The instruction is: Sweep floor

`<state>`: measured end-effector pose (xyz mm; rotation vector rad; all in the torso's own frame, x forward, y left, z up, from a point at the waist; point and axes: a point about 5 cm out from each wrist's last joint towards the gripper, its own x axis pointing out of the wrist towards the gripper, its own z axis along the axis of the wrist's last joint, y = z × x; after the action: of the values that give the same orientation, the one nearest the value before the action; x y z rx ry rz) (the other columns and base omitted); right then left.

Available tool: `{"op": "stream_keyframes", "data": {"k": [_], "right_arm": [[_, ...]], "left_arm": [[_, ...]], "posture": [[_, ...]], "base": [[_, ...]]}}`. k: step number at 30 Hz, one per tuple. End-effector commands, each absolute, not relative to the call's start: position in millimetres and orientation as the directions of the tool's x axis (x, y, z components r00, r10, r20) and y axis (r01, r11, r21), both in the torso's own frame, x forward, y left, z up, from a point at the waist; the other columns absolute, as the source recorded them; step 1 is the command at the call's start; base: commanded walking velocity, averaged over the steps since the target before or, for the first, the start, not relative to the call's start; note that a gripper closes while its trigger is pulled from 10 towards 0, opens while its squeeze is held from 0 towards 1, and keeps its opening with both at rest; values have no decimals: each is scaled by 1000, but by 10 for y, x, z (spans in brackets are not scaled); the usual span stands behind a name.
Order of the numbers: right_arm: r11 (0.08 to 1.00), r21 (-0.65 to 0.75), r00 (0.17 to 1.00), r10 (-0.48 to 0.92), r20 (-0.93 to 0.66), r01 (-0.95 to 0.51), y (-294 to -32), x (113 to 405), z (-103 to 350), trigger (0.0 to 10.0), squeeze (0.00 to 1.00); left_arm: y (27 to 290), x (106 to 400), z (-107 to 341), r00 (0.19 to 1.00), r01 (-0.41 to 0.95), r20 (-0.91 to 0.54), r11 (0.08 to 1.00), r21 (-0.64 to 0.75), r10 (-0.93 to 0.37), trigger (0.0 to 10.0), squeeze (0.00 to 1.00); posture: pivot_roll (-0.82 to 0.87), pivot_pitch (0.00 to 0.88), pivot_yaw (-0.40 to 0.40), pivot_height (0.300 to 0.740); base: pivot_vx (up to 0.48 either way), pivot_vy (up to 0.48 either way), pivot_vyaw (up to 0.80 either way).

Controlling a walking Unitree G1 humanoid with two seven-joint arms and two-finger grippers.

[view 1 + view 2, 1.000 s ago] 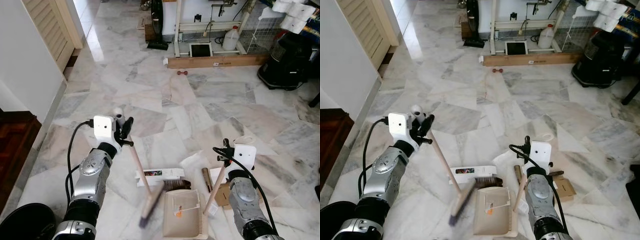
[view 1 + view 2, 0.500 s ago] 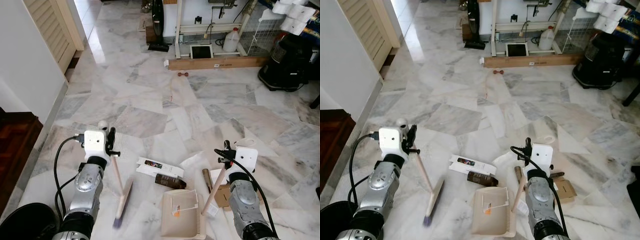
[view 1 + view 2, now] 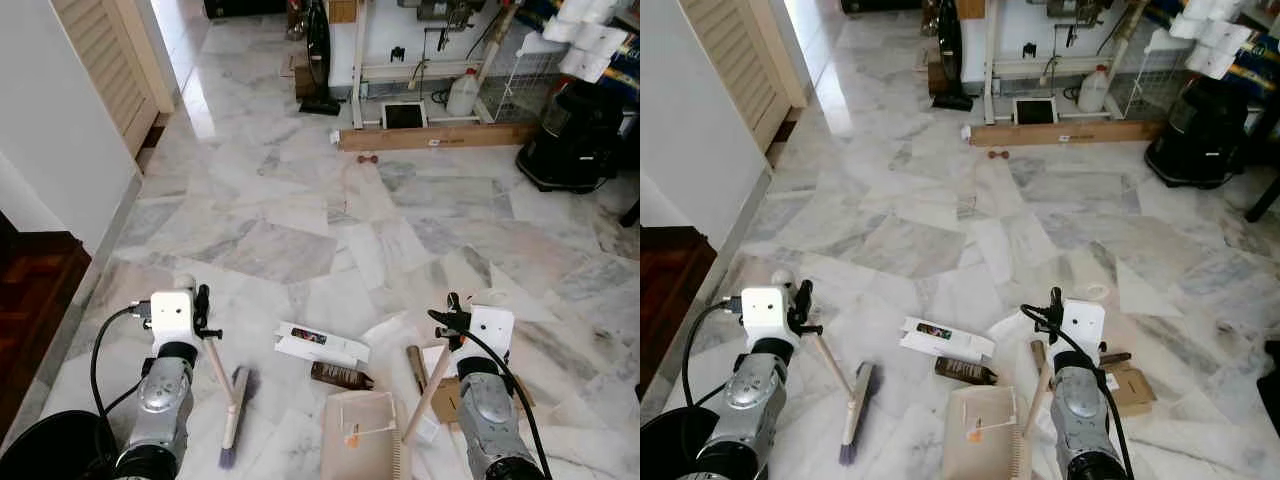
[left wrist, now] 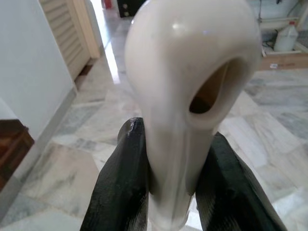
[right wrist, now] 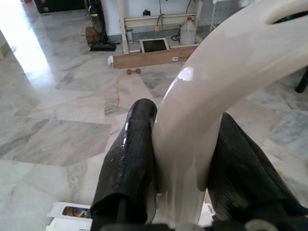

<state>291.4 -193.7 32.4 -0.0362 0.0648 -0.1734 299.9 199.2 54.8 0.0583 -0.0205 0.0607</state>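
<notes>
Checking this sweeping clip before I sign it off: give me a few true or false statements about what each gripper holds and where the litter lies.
1. The left gripper is shut on the broom handle. True.
2. The right gripper is open and holds nothing. False: it is shut on the dustpan handle.
3. The dark brown wrapper already lies inside the dustpan. False: it lies on the floor just beyond the dustpan's mouth.
4. The white box lies on the floor between the broom head and the dustpan handle. True.
5. The broom head rests against the dustpan. False: it is well apart, on the robot's left of it.
</notes>
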Motion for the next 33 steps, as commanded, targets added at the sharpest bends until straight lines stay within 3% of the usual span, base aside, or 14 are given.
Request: {"op": "stream_keyframes", "data": {"k": [1,11,33], "right_arm": [[984,-26,984,-176,-37,175,-1919,2916,345,10000,0],[984,-23,983,-178,-37,177,-1933,2919,345,10000,0],[984,-62,980,-171,-97,166,-1904,2842,212,10000,0]], "left_arm": [[2006,2916,378,996,-61,-63,997,47,64,10000,0],[2021,2738,122,983,-63,-172,998,29,67,10000,0],[1982,2745,112,984,-64,-164,998,12,65,10000,0]], "posture": [[-12,33,46,740],[-19,17,43,740],[-19,0,47,740]], "base": [[0,0,0],[0,0,0],[0,0,0]]}}
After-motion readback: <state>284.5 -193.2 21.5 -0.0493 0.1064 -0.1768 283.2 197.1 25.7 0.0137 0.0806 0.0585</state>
